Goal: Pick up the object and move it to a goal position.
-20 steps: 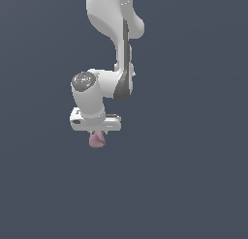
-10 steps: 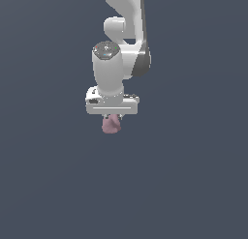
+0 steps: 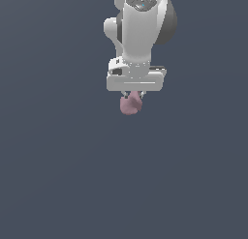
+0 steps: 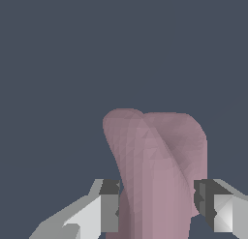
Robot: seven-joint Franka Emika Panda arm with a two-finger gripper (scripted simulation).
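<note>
The object point(image 3: 130, 105) is a small dusty-pink lumpy blob hanging just under the white gripper point(image 3: 133, 96) in the exterior view. The gripper is shut on it, and most of the blob sticks out below the fingers. In the wrist view the object point(image 4: 155, 165) fills the space between the two fingertips point(image 4: 109, 204), whose dark pads press on its sides. The gripper point(image 4: 157, 206) holds it above the plain dark grey ground. The white arm point(image 3: 140, 30) rises straight up from the gripper.
A uniform dark grey-blue surface point(image 3: 58, 175) fills both views. No other object, container or edge shows.
The arm has carried the gripper and the held pink object up and toward the exterior view's right. The wrist has turned, so the hand now faces the camera more squarely. The grip stays shut.
</note>
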